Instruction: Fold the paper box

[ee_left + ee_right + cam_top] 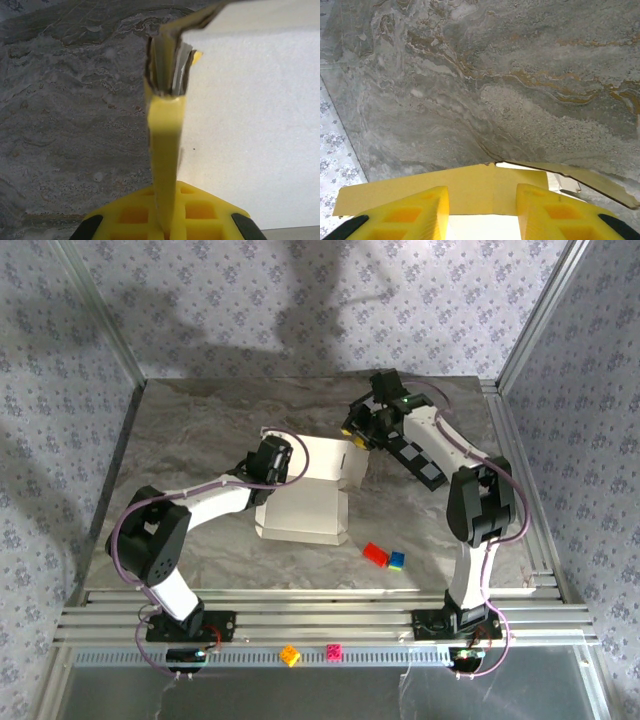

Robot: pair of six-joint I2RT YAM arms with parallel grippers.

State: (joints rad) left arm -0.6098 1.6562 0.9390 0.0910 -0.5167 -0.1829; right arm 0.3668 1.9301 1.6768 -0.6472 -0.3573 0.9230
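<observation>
The paper box [305, 508] lies in the middle of the table, white inner face up, with a panel standing up at its far right. My left gripper [281, 462] is at the box's far left edge. In the left wrist view it [167, 200] is shut on a yellow flap [165, 135] that rises edge-on from between the fingers, with the white face [250, 125] to the right. My right gripper [361, 433] hovers at the box's far right corner. Its fingers [407, 212] stand apart, open, over a yellow flap [475, 182] seen face-on, and nothing is pinched.
A red brick [375, 553] and a blue brick [396, 560] lie close to the box's near right. An orange brick [290, 655] and a pink brick [334, 651] sit on the front rail. A checkerboard mat [420, 462] lies under the right arm. Patterned walls enclose the table.
</observation>
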